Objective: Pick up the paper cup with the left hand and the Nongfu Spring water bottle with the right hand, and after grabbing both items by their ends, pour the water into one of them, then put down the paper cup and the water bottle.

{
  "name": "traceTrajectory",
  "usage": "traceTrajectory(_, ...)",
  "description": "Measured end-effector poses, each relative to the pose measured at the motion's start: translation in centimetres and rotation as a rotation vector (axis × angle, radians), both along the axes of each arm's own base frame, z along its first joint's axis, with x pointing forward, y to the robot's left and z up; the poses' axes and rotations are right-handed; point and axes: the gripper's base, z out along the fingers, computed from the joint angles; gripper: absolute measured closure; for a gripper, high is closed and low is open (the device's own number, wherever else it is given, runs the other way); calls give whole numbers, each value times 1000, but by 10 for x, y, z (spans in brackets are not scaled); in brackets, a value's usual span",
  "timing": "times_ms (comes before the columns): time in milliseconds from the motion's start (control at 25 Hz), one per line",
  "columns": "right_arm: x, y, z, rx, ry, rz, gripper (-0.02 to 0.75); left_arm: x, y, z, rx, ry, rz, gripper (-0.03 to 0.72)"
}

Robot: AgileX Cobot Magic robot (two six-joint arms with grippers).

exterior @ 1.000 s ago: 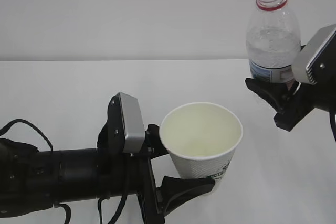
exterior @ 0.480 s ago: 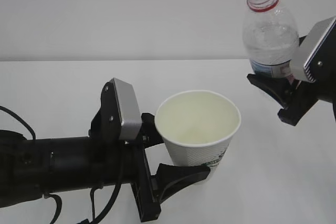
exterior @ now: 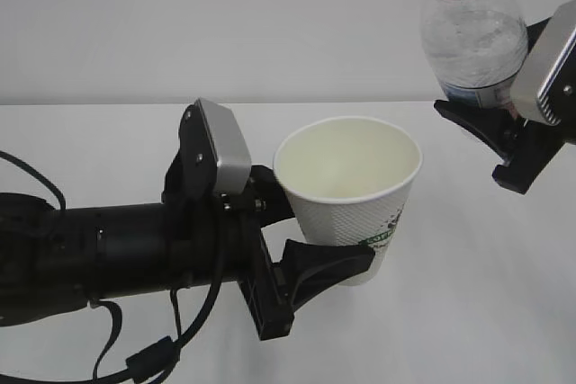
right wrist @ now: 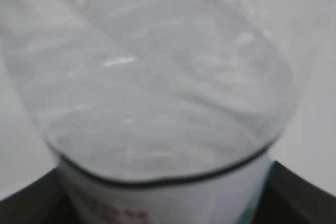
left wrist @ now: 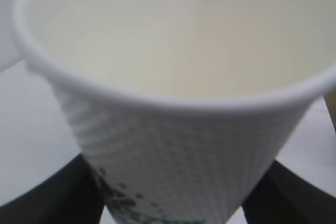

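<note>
Spanning a plain white surface (exterior: pixel 108 141) and wall, left claw (exterior: pixel 310 240) is clamped on paper cup (exterior: pixel 351 204), right claw (exterior: pixel 499 137) on bottle (exterior: pixel 472 38); label print is seen in wrist and exterior views.

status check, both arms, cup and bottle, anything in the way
Left gripper shut on paper cup, upright, off the table. Right gripper shut on water bottle, uncapped, upright, up right of cup. Cup looks empty, no pour. Nothing between them.

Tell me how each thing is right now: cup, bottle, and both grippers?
cup: upright, held off the table, looks empty
bottle: uncapped, roughly upright, held up, not pouring
left gripper: shut on the cup
right gripper: shut on the bottle
</note>
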Motion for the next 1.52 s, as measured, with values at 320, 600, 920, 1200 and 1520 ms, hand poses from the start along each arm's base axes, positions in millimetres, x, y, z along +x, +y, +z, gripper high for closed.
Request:
traceTrajectory(320,2,-2,0,-44,7,-10,215,3,-3,1,46,-7,-9,167)
traceTrajectory(600,6,-1,9,-78,-34,-1,215,7,-7,5,63,19,-18,167)
traceTrajectory(920,12,-4,17,-147,-69,-24,215,9,-8,15,73,-5,-6,167)
traceTrajectory(1200,12,-4,18,-213,-108,-5,215,9,-8,14,81,-5,-4,171)
traceTrajectory(1520,12,-4,18,-258,-133,9,215,9,-8,14,84,-4,-3,172)
